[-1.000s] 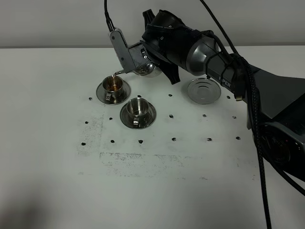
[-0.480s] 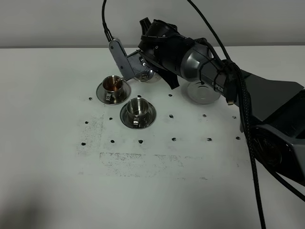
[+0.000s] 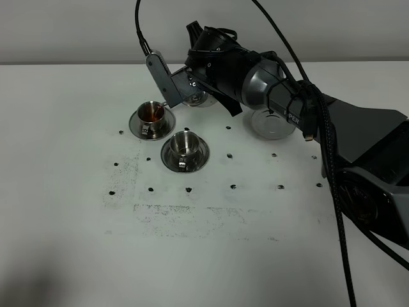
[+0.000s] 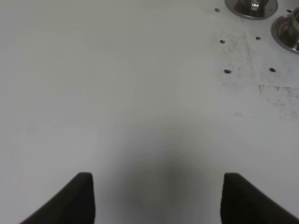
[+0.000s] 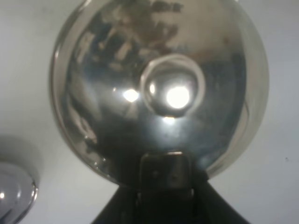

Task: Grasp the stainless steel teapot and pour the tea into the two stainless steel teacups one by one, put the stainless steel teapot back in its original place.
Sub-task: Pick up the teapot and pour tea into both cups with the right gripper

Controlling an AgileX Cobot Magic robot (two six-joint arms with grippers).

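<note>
The stainless steel teapot (image 3: pixel 197 98) hangs above the table just behind and right of the far-left teacup, held by my right gripper (image 3: pixel 189 84), which is shut on its handle. In the right wrist view the teapot (image 5: pixel 159 88) fills the frame, lid knob in the middle. The far-left teacup (image 3: pixel 151 114) on its saucer holds reddish-brown tea (image 3: pixel 152 112). The second teacup (image 3: pixel 184 144) on its saucer shows only a steel inside. The flat steel disc (image 3: pixel 276 125) lies to the right, partly hidden by the arm. My left gripper (image 4: pixel 159 200) is open and empty over bare table.
The right arm (image 3: pixel 307 109) and its cables span the back right of the table. Small black dots mark the white tabletop (image 3: pixel 211 243). The two saucers show at the edge of the left wrist view (image 4: pixel 252 5).
A second ago the spout was tipped over the far-left teacup. The right arm has since shifted only a little left, keeping the spout close to the cup and covering part of the disc.
</note>
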